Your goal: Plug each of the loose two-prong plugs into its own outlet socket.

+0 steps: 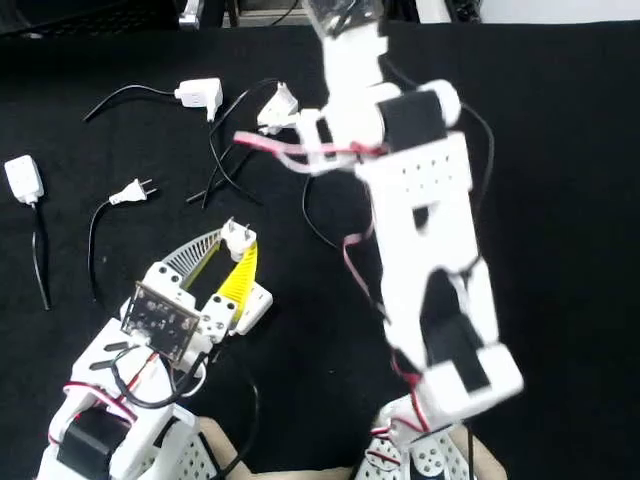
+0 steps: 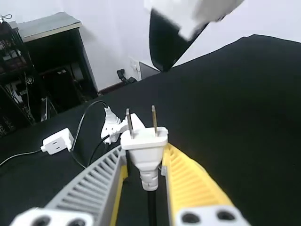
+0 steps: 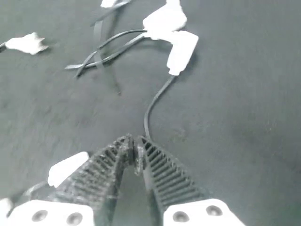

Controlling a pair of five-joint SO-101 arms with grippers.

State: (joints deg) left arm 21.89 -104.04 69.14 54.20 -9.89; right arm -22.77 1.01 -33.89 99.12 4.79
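Nearest, clenched in the left gripper (image 2: 143, 151) above the black counter (image 1: 560, 200): a white two-prong plug (image 2: 144, 140), gripped by its body between the grey and yellow jaws, prongs pointing up and outward. Alongside, on the right gripper (image 3: 136, 149), jaws pinched together on nothing, high above a thin black cord (image 3: 153, 106) leading off to a white outlet socket (image 3: 181, 49) flat on the cloth. Farther out, well apart among tangled black leads: a loose plug (image 1: 132, 192), a second socket (image 1: 200, 95), and a white block (image 1: 23, 178) on its own cord near the counter's edge.
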